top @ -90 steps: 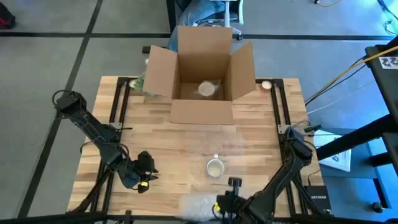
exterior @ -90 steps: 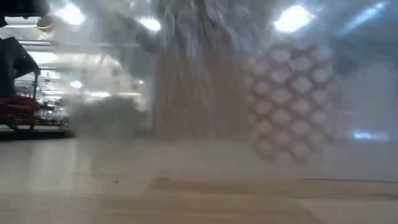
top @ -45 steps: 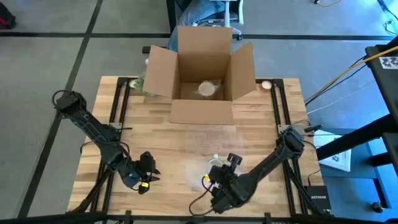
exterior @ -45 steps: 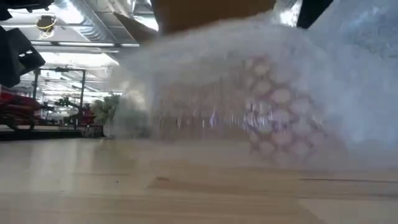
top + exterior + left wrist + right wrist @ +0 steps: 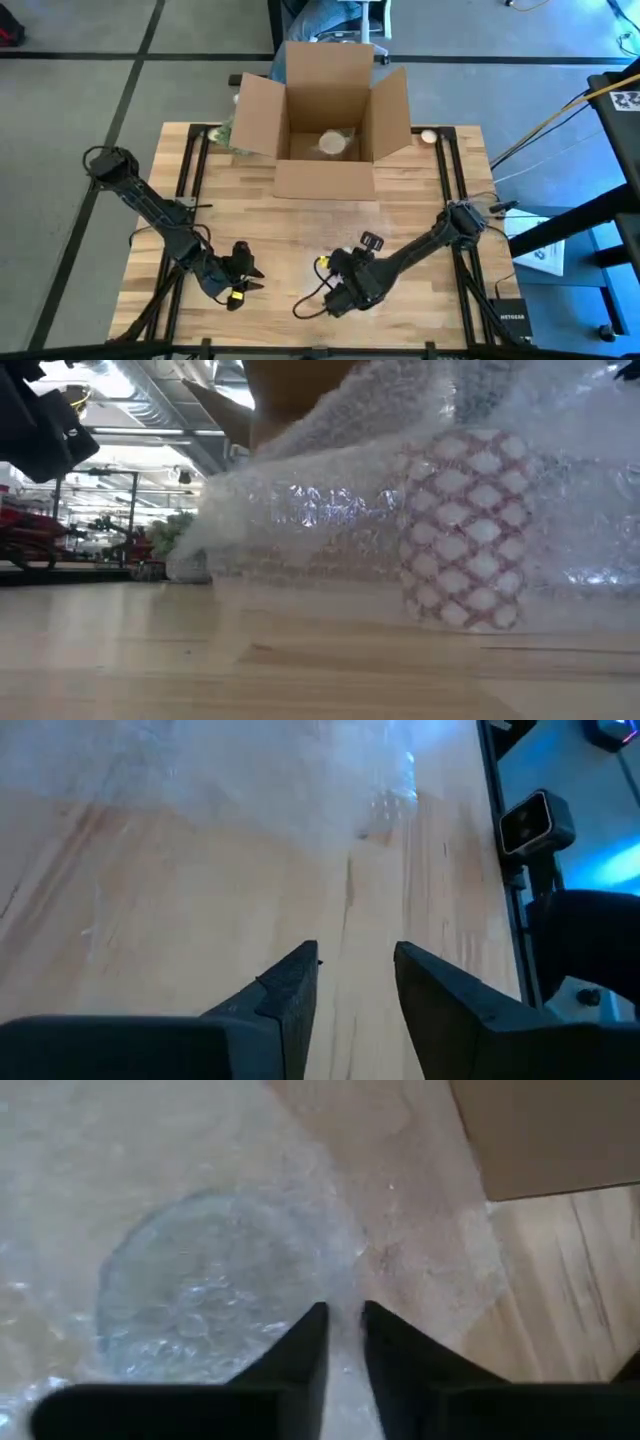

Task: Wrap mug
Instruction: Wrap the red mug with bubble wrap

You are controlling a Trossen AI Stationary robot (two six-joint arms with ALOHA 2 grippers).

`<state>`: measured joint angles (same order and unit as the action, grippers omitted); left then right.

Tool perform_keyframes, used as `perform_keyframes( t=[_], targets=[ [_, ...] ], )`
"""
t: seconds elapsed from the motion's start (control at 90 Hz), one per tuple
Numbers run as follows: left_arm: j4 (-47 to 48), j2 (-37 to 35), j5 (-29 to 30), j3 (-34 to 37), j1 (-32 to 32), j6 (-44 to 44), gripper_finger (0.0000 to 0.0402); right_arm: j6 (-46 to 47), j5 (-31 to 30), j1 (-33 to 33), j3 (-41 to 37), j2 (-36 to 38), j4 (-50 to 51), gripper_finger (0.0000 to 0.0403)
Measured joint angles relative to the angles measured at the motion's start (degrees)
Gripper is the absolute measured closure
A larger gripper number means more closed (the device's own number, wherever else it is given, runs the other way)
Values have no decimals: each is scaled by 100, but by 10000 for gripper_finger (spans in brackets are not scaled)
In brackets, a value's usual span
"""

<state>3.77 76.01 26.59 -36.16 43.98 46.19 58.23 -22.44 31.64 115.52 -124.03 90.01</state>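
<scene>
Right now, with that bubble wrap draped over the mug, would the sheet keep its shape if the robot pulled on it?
Probably not. The bubble wrap sags in soft folds over the mug, so it looks floppy and light. The right gripper is pinching it, and a tug would likely just drag it along.

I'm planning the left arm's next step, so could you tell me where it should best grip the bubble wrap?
Probably the loose edge of the bubble wrap lying on the table on the left arm's side of the mug, approached low from there; it lies flat and free there. The right gripper pinches the other part.
</scene>
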Motion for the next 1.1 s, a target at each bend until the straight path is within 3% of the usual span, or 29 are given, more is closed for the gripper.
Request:
perform_keyframes(
  t=[0.211,0.333,0.433,0.589,0.778,0.867,0.956,1.1],
  targets=[
    [-7,0,-193,0,-150,-41,282,-149,191,-13,-115,343,-4,217],
    [-24,0,-203,0,-155,-22,282,-132,256,-199,-551,743,4,178],
    [-29,0,-201,0,-150,-22,282,-110,332,-404,-1167,1043,-61,168],
    [-41,0,-197,0,-157,-20,282,-488,996,-628,-2075,1470,-504,167],
    [-9,0,-108,0,-185,-20,282,-620,708,-612,-2586,2595,-648,166],
    [-2,0,-31,0,-220,-11,282,-883,592,-616,-2976,3235,-1390,166],
    [7,0,52,0,-261,82,282,-1096,597,-500,-3507,3801,-2834,166],
    [7,0,254,0,-327,-8,282,-1448,713,-8,-4393,4046,-5198,166]
  ],
)
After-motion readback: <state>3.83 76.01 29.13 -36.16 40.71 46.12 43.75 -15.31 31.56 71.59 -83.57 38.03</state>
